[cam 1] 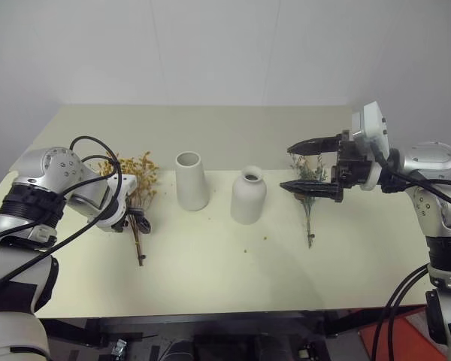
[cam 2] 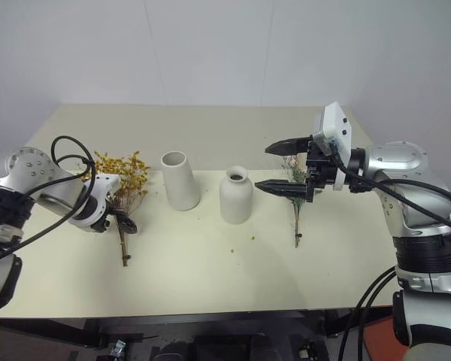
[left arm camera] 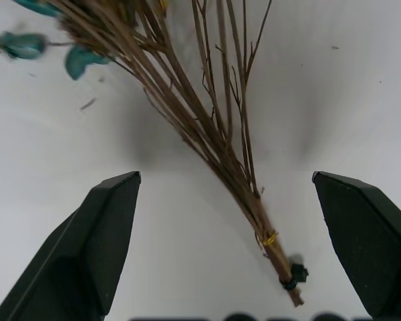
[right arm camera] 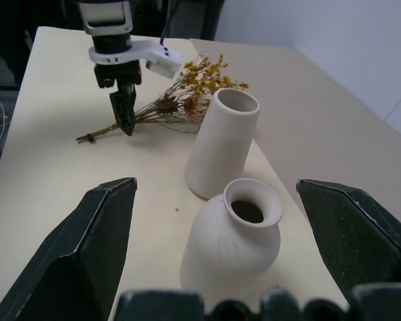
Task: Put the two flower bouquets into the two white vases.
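Note:
The yellow-orange flower bouquet point(cam 1: 137, 174) lies on the table point(cam 1: 210, 278) at the left, stems toward the front edge. My left gripper point(cam 1: 135, 219) points down over its brown stems point(left arm camera: 220, 140), open, with the stems between its fingers point(left arm camera: 87, 247). The tall tapered white vase point(cam 1: 191, 180) and the short round white vase point(cam 1: 248, 195) stand side by side mid-table. The grey-green bouquet point(cam 1: 309, 207) lies to their right. My right gripper point(cam 1: 287, 167) hovers above it, level, pointing at the vases, open and empty. The right wrist view shows both vases point(right arm camera: 230, 241) and the left gripper point(right arm camera: 123, 110).
A few small crumbs point(cam 1: 248, 248) lie on the table in front of the short vase. A white wall stands behind the table's far edge. A red object point(cam 1: 391, 338) sits on the floor below the front right corner.

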